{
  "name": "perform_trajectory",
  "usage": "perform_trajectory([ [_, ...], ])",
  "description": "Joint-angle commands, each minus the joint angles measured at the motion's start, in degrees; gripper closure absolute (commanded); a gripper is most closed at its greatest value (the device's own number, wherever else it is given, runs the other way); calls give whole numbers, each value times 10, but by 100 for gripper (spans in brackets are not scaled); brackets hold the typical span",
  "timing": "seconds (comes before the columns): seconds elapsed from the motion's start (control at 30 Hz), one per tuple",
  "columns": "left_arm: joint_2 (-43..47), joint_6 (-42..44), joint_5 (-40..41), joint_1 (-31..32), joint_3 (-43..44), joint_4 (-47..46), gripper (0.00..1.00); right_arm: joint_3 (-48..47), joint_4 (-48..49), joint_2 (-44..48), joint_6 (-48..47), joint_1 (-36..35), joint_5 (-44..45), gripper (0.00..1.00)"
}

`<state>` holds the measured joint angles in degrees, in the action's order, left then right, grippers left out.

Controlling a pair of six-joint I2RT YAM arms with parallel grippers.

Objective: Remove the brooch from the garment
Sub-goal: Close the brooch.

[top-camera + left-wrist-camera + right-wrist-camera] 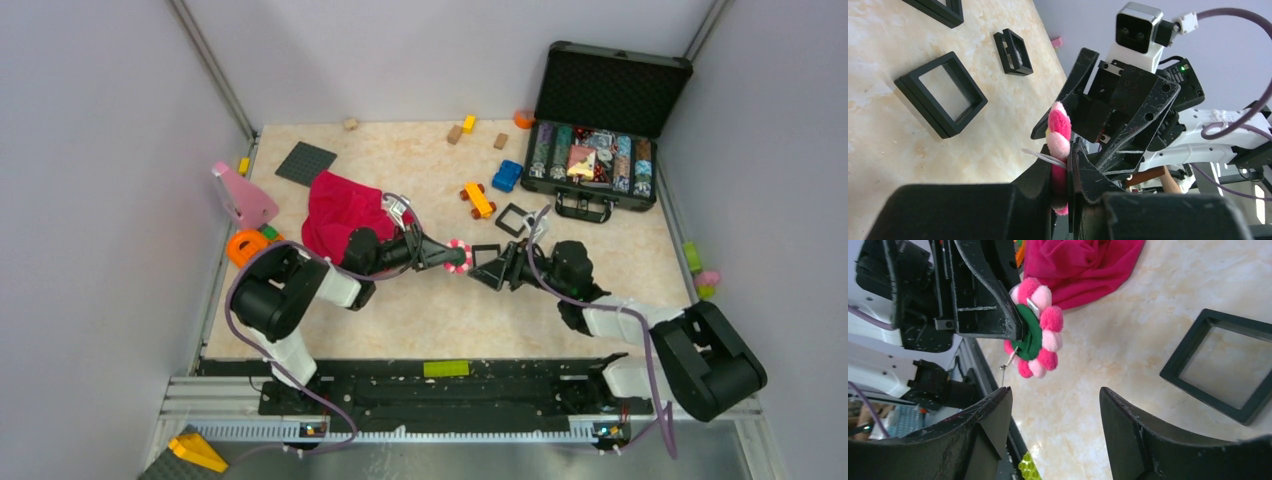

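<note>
Brooch [1035,337] already off garment [345,215], which lies apart on table [420,320]. Left jaws pinch brooch. Right jaws open wide, near it, holding nothing. Job looks almost done.

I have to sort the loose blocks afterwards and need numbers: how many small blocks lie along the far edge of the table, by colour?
Tan wooden blocks: 3
Yellow block: 1
Total: 4
</note>
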<state>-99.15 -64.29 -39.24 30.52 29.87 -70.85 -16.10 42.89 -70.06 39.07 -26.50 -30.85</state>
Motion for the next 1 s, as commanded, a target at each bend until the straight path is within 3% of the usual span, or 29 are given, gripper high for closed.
perform_trajectory([
  [0.0, -30, -47, -23, 0, 3, -101, 95, -39, 125, -47, 75, 6, -64, 33],
  [0.17, -48, -73, -26, -1, 3, -141, 95, -45, 198, -92, 127, 7, -77, 39],
  [0.3, -57, -87, -29, 0, 4, -164, 95, -55, 210, -114, 139, 7, -77, 49],
  [0.4, -65, -100, -32, 0, 4, -183, 94, -58, 220, -125, 146, 7, -79, 50],
  [0.53, -65, -101, -31, -1, 2, -191, 92, -59, 226, -122, 151, 7, -78, 67],
  [0.77, -50, -88, -31, -8, -5, -177, 71, -50, 206, -104, 160, 17, -73, 95],
  [0.97, -46, -86, -36, -19, -11, -179, 62, -45, 205, -102, 175, 29, -92, 99],
])
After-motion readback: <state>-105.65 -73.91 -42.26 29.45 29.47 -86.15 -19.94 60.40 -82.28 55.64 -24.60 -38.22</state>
